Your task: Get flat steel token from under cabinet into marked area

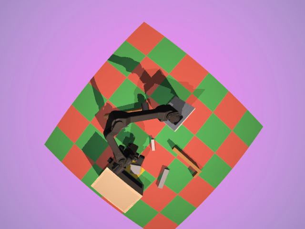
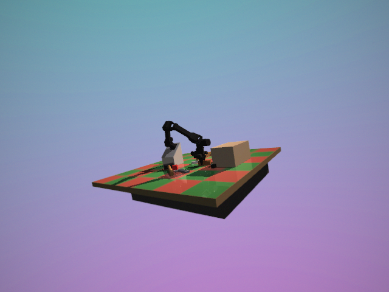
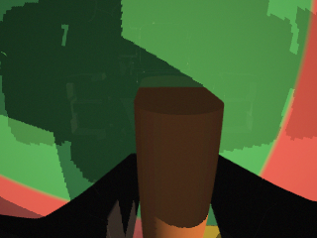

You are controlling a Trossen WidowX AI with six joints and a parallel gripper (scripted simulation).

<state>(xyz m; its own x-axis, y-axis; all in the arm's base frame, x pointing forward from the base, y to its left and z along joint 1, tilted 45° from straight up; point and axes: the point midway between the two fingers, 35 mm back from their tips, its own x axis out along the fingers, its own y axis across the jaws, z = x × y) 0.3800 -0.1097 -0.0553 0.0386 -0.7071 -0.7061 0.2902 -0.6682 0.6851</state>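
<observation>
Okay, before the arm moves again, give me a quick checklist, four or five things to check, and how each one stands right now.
1. Gripper shut on something: ok, a brown bar is between the fingers.
2. Steel token in sight: cannot tell, nothing is clearly recognisable as it.
3. Yellow marked area free of other things: not ok, a pale grey block covers part of it in the top view.
4. Held bar out from under the cabinet: cannot tell, its far end is hidden.
5. Gripper open and withdrawn, as the finish requires: not ok.
</observation>
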